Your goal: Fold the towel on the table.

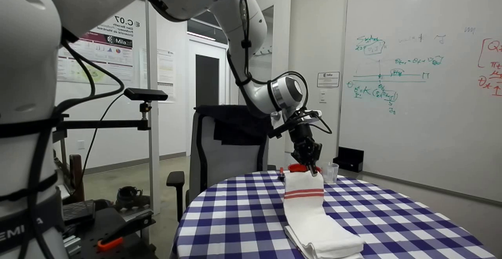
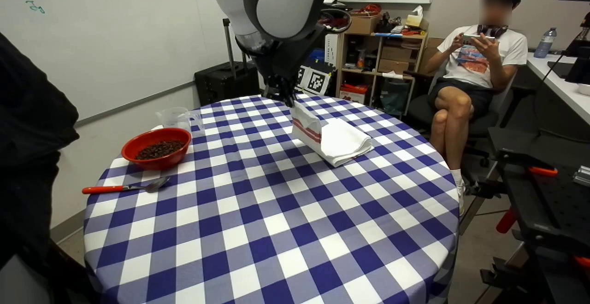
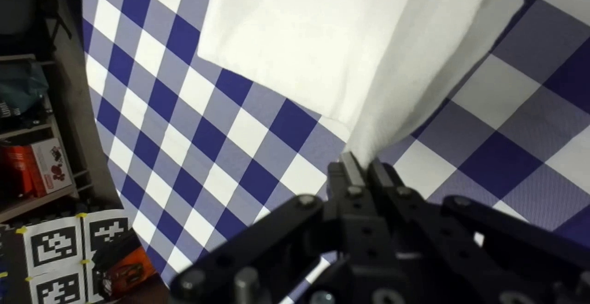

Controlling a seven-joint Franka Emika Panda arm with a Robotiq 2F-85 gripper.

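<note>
On the counter [image 1: 227,216], covered in blue-and-white check, seen in an exterior view, the folded layers of the towel [image 1: 308,221] lie nearest; from them its red-striped end slopes up off the surface to the end effector [image 1: 313,171], whose jaws, nearly together, pinch the white edge, as the wrist view shows close up. Farther back are the bowl [image 2: 161,162], red and holding dark pieces [image 2: 159,149], the utensil [image 2: 131,187] with an orange-red handle, lying just beside it, and the clear vessel [image 2: 172,117]. Past the counter stands the chair [image 1: 235,157], draped with dark cloth [image 1: 243,127]; beyond, the whiteboard [image 1: 423,133] bears handwriting [image 1: 370,92] in green and red.
</note>
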